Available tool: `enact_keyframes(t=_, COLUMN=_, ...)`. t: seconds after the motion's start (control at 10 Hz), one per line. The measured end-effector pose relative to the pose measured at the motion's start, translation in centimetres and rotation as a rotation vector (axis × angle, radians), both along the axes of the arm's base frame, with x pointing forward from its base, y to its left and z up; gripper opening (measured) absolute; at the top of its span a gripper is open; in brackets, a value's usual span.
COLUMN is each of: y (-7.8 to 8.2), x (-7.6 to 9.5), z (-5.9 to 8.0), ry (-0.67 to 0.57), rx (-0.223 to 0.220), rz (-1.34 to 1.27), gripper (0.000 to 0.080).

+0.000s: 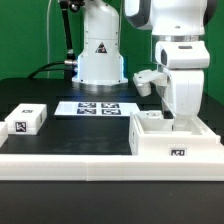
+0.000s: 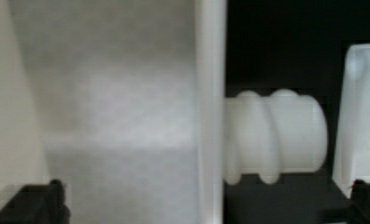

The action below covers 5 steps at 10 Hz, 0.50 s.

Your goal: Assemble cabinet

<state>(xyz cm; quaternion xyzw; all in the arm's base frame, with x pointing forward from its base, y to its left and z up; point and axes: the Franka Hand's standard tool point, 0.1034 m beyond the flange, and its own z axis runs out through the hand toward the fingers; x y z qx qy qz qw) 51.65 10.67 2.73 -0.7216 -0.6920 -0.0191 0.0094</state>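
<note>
The cabinet (image 1: 160,146) is the large white box with a tag on its front, standing at the exterior view's right by the table's front. My gripper (image 1: 181,120) reaches down into its open top; the fingertips are hidden behind the cabinet's wall there. In the wrist view a broad white cabinet wall (image 2: 111,100) fills most of the picture, with a ribbed white knob (image 2: 274,136) beside its edge. My gripper (image 2: 203,200) straddles that wall. One black fingertip (image 2: 36,200) sits far from the wall, so the jaws stand wide apart and open.
A small white tagged block (image 1: 28,120) lies at the exterior view's left. The marker board (image 1: 98,108) lies flat in the middle, before the robot's base (image 1: 100,62). A white rail (image 1: 70,160) runs along the table's front edge.
</note>
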Motion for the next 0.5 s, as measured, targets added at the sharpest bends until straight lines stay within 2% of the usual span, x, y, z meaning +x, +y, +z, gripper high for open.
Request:
enact_keyframes(t=0.2, y=-0.1, x=-0.2, z=0.4, ry=-0.004, rx=-0.002, rz=0.000, gripper=0.0797)
enact_keyframes(t=0.5, y=-0.6, x=-3.0, z=3.3, ry=-0.019, rx=-0.018, rz=-0.005, gripper=0.0797)
